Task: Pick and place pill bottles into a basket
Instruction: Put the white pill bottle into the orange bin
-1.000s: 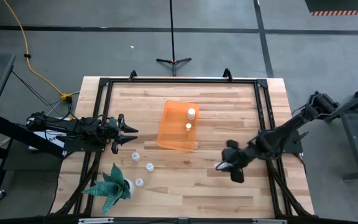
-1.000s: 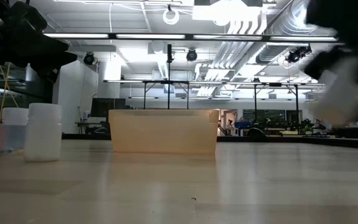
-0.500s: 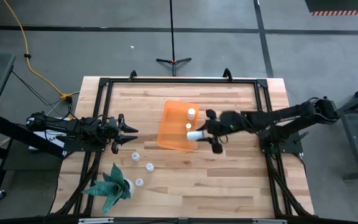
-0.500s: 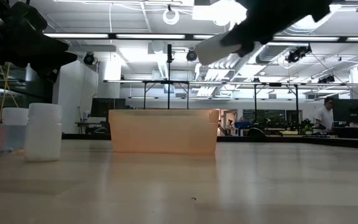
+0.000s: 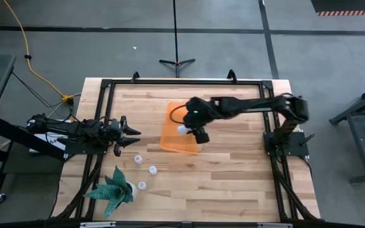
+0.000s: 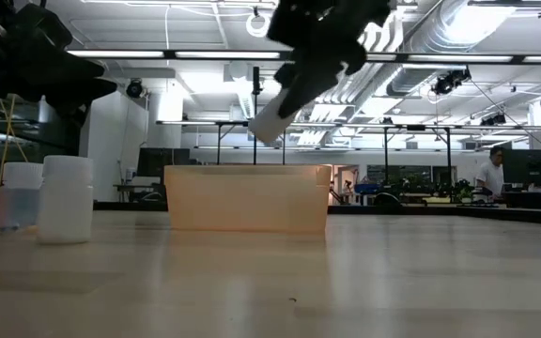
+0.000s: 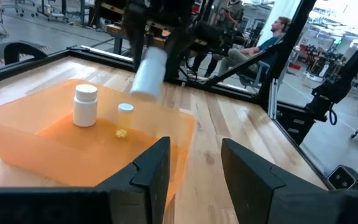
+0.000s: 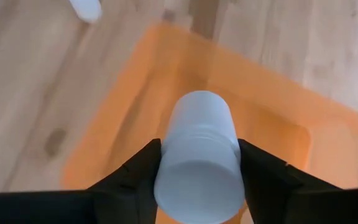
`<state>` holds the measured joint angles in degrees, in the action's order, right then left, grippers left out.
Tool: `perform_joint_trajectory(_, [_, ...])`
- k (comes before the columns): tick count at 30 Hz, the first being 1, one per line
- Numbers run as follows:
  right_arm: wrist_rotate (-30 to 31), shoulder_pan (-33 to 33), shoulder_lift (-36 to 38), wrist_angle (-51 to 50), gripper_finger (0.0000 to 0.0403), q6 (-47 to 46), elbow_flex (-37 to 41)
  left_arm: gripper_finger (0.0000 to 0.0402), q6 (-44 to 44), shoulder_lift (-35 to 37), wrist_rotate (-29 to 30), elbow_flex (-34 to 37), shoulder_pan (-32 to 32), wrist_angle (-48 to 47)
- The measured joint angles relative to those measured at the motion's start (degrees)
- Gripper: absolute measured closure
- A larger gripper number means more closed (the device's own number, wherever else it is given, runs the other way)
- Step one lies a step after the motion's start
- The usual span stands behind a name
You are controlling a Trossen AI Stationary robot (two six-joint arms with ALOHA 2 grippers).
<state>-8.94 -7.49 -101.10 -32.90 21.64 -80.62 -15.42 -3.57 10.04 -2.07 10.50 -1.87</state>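
The right claw is closed on a white pill bottle, one finger on each side of it. It holds the bottle in the air, tilted, over the orange basket. The basket sits near the middle of the counter, a bit toward the far edge. Two more bottles already stand in the basket, close to each other near one end. The left claw waits near the counter's left edge, well apart from the basket, with its fingers spread open and nothing in them. Three small bottles stand on the counter near the left claw, toward the near edge. A green spiky plant in a white pot sits by the near left corner.
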Motion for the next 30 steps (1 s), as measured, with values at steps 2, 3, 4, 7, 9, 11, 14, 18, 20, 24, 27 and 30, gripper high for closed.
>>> perform_joint_trajectory(2, [0.7, -0.4, -3.8, -4.3, 0.0225, 0.8, -4.4, 0.0222, -1.2, 0.0, 0.0, 0.0, 0.0, 0.0])
perform_joint_trajectory(3, [0.7, -0.4, -5.5, -6.4, 0.0224, 0.9, -6.5, 0.0222, -1.7, 0.0, 0.0, 0.0, 0.0, 0.0])
perform_joint_trajectory(4, [0.9, -0.5, -7.1, -8.7, 0.0226, 1.2, -8.3, 0.0222, -2.2, 0.0, 0.1, 0.0, 0.0, 0.0])
perform_joint_trajectory(7, [0.2, -0.3, -11.2, -15.9, 0.0235, 2.5, -13.4, 0.0222, -3.5, 0.0, 0.2, 0.0, 0.0, 0.0])
perform_joint_trajectory(9, [-1.9, 0.5, -13.1, -19.3, 0.0238, 2.7, -16.0, 0.0222, -4.4, 0.0, 0.2, 0.0, 0.0, 0.0])
perform_joint_trajectory(11, [-3.5, 1.7, -14.1, -21.5, 0.0238, 2.0, -18.2, 0.0222, -4.5, 0.0, 0.2, 0.0, 0.0, 0.0])
perform_joint_trajectory(14, [-2.2, 4.4, -14.3, -24.8, 0.0233, 1.6, -19.1, 0.0222, -4.5, 0.0, 0.2, 0.0, 0.0, 0.0])
perform_joint_trajectory(18, [2.6, 7.4, -14.3, -28.7, 0.0226, 1.5, -19.0, 0.0222, -4.5, 0.0, 0.2, 0.0, 0.0, 0.0])
perform_joint_trajectory(20, [2.9, 8.0, -14.3, -29.7, 0.0228, 1.6, -18.7, 0.0222, -4.5, 0.0, 0.2, 0.0, 0.0, 0.0])
perform_joint_trajectory(24, [2.8, 8.1, -14.3, -29.2, 0.0231, 1.5, -17.8, 0.0222, -4.5, 0.0, 0.2, 0.0, 0.0, 0.1])
perform_joint_trajectory(27, [1.9, 7.1, -14.6, -26.5, 0.0227, 2.6, -16.8, 0.0222, -4.5, 0.0, 0.0, 0.0, 0.0, 0.1])
perform_joint_trajectory(30, [1.0, 6.1, -15.3, -24.5, 0.0225, 2.8, -15.8, 0.0222, -4.5, 0.0, -0.2, 0.0, 0.0, 0.1])
